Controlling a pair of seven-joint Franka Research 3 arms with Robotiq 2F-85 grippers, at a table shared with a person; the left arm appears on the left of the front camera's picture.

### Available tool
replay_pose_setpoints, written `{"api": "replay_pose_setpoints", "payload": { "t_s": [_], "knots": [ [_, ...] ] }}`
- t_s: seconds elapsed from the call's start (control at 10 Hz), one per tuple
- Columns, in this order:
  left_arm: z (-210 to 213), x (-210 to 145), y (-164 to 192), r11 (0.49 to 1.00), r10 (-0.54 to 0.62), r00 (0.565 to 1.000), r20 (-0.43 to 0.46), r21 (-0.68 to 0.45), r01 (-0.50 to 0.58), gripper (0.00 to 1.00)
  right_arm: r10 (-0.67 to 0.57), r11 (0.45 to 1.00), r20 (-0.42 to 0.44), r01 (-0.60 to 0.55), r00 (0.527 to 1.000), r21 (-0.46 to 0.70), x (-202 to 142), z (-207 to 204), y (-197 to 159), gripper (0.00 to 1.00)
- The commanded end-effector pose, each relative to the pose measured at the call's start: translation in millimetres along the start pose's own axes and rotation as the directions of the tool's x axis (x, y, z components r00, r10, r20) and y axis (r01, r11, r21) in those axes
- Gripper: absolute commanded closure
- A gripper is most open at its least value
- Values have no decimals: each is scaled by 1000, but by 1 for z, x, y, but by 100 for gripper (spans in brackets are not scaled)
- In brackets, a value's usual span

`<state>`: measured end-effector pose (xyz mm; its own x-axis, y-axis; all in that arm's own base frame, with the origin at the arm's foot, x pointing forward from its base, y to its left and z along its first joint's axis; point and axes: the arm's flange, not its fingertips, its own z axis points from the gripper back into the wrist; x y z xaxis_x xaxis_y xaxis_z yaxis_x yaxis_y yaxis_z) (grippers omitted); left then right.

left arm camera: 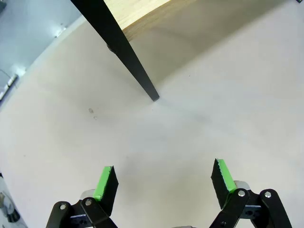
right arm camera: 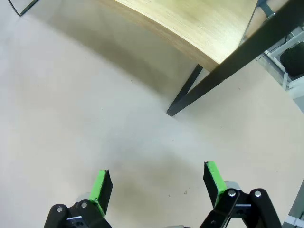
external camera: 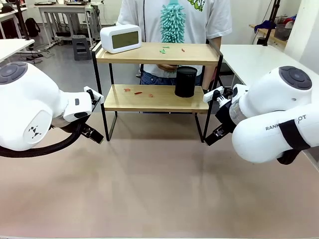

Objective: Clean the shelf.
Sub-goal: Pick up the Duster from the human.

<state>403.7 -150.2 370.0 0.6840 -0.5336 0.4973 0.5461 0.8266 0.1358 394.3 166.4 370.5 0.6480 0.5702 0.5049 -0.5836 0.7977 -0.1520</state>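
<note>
The shelf (external camera: 144,54) stands before the left hand (left arm camera: 164,169) and right hand (right arm camera: 156,170), both low and spread wide.

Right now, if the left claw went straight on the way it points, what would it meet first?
Probably the bare brownish tabletop, just short of the foot of the wooden two-tier shelf's black metal leg; depth is hard to judge.

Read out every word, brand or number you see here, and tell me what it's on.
"RANK" and "OT": on the white right arm, the middle covered by a black strap.
White rectangular clock on the shelf: display shows nothing readable.
Green print on the person's white shirt: cut off, unreadable.
</note>
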Motion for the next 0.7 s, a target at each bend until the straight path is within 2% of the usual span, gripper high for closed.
{"api": "replay_pose_setpoints", "payload": {
  "t_s": [0.0, 0.5, 0.6],
  "knots": [
    [0, 0, 0, 1000, -1, 1000, 0, 0, 1, 0, -1, 1000, 0, 1, 1000, 0, 0, 0, 0, 0],
    [0, 0, 0, 1000, 0, 1000, 0, 0, 0, 0, 0, 1000, 0, 0, 1000, 0, 0, 0, 0, 0],
    [18, 4, -3, 989, -70, 993, -90, -138, 57, 0, 29, 993, -40, -24, 999, 113, 6, 19, 3, 0]
  ]
}}
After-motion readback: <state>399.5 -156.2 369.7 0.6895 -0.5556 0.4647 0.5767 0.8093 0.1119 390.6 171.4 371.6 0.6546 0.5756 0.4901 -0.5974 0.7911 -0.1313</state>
